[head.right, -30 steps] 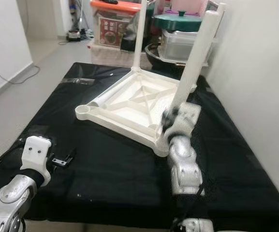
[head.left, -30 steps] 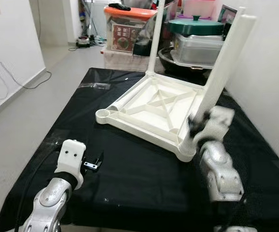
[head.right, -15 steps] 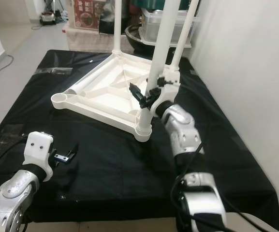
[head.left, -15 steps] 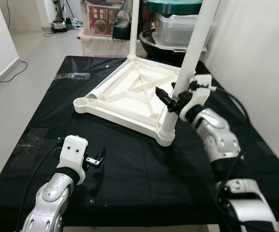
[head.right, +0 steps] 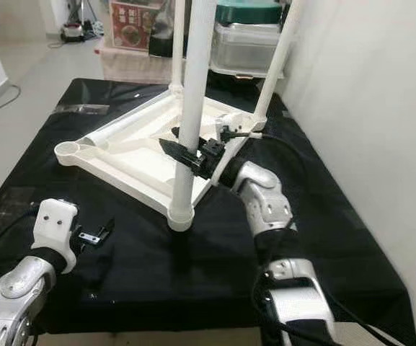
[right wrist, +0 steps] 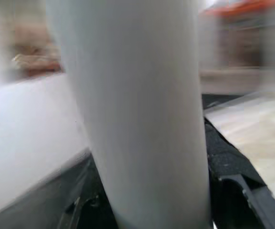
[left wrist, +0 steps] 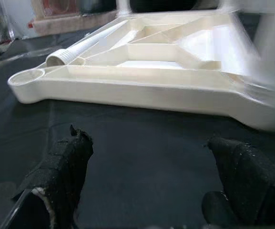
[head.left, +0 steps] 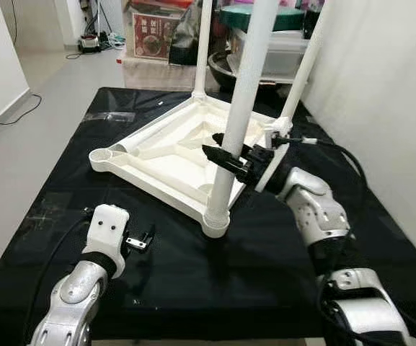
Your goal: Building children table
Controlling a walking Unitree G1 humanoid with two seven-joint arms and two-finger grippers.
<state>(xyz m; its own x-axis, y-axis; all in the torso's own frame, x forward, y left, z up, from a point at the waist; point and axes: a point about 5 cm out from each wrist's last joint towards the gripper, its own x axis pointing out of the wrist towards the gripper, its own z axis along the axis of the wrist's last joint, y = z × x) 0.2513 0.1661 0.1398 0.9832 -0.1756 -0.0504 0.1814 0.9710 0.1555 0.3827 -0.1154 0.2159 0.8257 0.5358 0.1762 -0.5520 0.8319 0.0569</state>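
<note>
A white plastic children's table [head.left: 171,162] lies upside down on a black-covered work table [head.left: 193,274]. Three white legs stand up from its corners: the near one [head.left: 242,101], a far one [head.left: 203,50] and a right one [head.left: 303,68]. The left corner socket [head.left: 101,155] is empty, and a loose leg [left wrist: 77,46] lies inside the frame beside it. My right gripper [head.left: 213,144] is shut on the near leg [right wrist: 137,105] low down, with one finger [right wrist: 225,164] on each side. My left gripper [left wrist: 147,143] is open raised above the cloth, in front of the table's near rim.
Storage boxes, a green-lidded pot [head.left: 265,18] and a clear container [head.left: 288,56] crowd the space behind the work table. A white wall [head.left: 388,115] runs close along the right. A strip of clear tape is stuck on the cloth at the far left. Open floor [head.left: 34,101] is to the left.
The head camera has shifted. The near leg went from tilted to upright, and the near corner slid left and closer. My right gripper closed around that leg. The left gripper stayed put.
</note>
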